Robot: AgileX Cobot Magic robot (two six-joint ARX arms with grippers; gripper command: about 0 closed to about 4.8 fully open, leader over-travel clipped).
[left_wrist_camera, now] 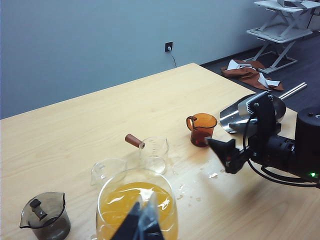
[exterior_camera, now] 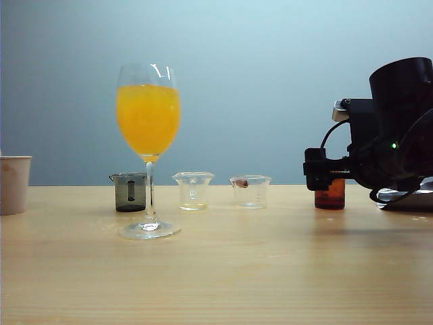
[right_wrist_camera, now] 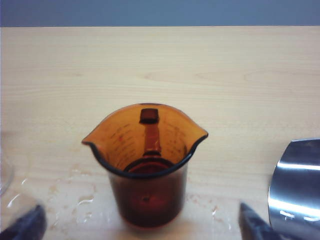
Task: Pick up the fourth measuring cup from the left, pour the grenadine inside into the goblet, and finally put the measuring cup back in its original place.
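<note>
One wooden table [exterior_camera: 223,271] carries everything, and broad bare wood is seen in front of the goblet [exterior_camera: 149,149], toward the near edge. The goblet stands upright on its round foot, its bowl filled with bright orange juice [exterior_camera: 148,118]. Four small cups are lined up behind the goblet, toward the wall. The smoky grey cup [exterior_camera: 130,191] is just behind the goblet's stem, two clear cups [exterior_camera: 193,190] follow to the goblet's right, and the fourth measuring cup [exterior_camera: 330,194] is set furthest from the goblet. This amber cup is upright, its long axis vertical, with its handle on the far side from the right wrist camera and a pouring lip at each side. Faint graduation marks are seen on its inner wall, but no writing can be read. A little dark grenadine [right_wrist_camera: 146,167] lies in its bottom.

The right gripper [right_wrist_camera: 142,224] is set low at the amber cup, its jaws spread wide to either side without touching it. The left gripper [left_wrist_camera: 140,225] is held above the goblet's bowl; its jaws are shut on nothing. Droplets [left_wrist_camera: 200,180] are scattered on the wood between goblet and amber cup.
</note>
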